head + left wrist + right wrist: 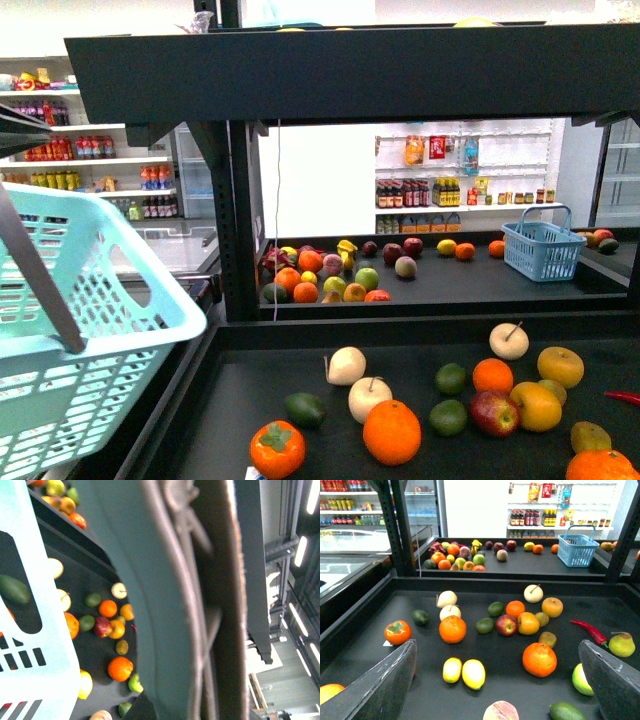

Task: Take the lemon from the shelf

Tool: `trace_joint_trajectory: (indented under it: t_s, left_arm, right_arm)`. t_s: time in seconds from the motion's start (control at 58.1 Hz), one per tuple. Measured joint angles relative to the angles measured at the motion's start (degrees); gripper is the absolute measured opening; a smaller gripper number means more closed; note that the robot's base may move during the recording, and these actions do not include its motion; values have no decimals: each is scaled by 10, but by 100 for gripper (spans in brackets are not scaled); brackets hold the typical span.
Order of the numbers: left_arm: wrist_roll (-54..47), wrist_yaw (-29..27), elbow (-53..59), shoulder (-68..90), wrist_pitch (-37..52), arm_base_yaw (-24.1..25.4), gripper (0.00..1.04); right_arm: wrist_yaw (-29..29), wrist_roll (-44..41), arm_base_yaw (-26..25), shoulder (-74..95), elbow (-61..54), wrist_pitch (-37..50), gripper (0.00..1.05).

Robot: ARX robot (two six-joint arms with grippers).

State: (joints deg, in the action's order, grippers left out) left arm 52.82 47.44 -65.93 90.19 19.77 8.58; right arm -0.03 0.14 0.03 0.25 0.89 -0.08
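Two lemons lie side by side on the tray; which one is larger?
The lemon farther from the persimmon; the other lemon, between them, is shorter and slimmer.

A blurred dark grey finger [165,605] fills most of your left wrist camera. Beside it lies the black flat shelf tray [95,650] scattered with fruit. Past the round orange [120,668] near the finger, a bright yellow oval lemon [84,684] peeks from behind the pale blue slotted plastic basket [30,645].
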Motion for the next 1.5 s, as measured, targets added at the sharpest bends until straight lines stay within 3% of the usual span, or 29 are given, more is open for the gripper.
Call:
trace_joint_trajectory:
  t_s: [0.517,1.068,1.154,1.205,1.343,1.498]
  left_arm:
    - [-35,35,-29,63,21,-162,6]
    - [-32,21,-65,111,48,-227,6]
    - [-33,21,-65,111,48,-228,6]
    - [-33,20,-65,111,48,-229,6]
    - [-35,20,-65,112,48,-231,6]
    - [-36,21,-65,112,48,-231,6]
  right_arm:
    - [0,0,0,0,0,0,97]
    - [0,0,0,0,0,0,97]
    - [44,48,12,57,37,-99,97]
    - [37,90,6,135,55,-130,97]
    - [-10,133,-28,322,75,-47,97]
    - [-43,141,-51,578,141,107,97]
